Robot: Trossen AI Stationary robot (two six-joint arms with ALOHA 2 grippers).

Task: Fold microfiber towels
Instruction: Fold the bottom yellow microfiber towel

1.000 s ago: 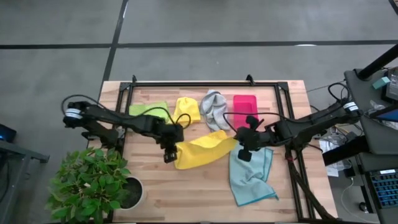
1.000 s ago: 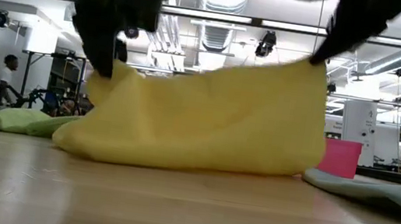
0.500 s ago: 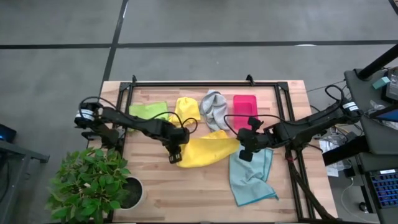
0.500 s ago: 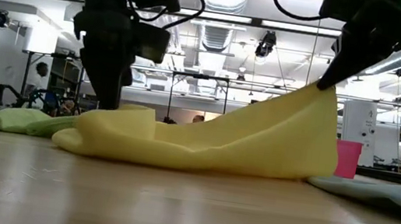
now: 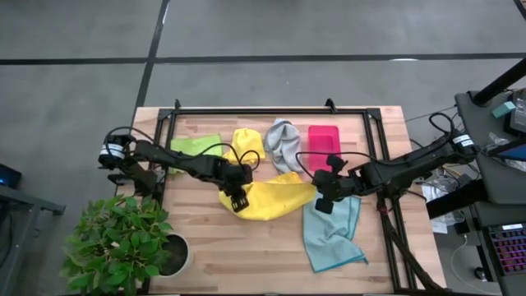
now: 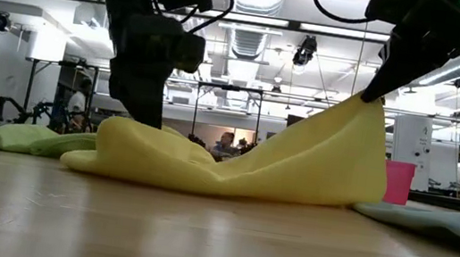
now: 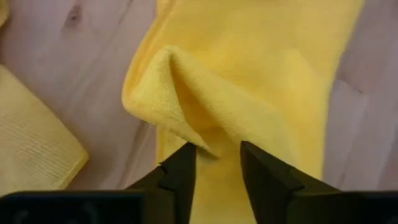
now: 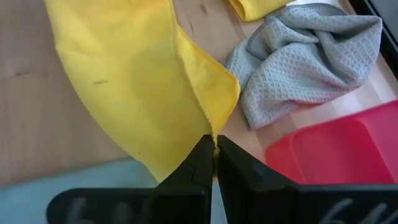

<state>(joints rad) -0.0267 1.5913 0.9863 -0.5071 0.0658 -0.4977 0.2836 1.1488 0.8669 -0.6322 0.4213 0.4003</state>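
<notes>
I am pinching the yellow towel's [image 5: 271,197] right corner aloft in my clenched right gripper [image 5: 322,197] while my parted left gripper [image 5: 240,200] is hovering over its left end, mid-table.

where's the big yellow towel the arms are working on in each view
High view: large yellow microfiber towel at table centre, between both arms.
Low view: it fills the middle, its right corner lifted.
Left wrist view: a raised fold just ahead of the jaws.
Right wrist view: its corner is pinched.
Shared landmark: crumpled grey waffle-weave towel beside it.
</notes>
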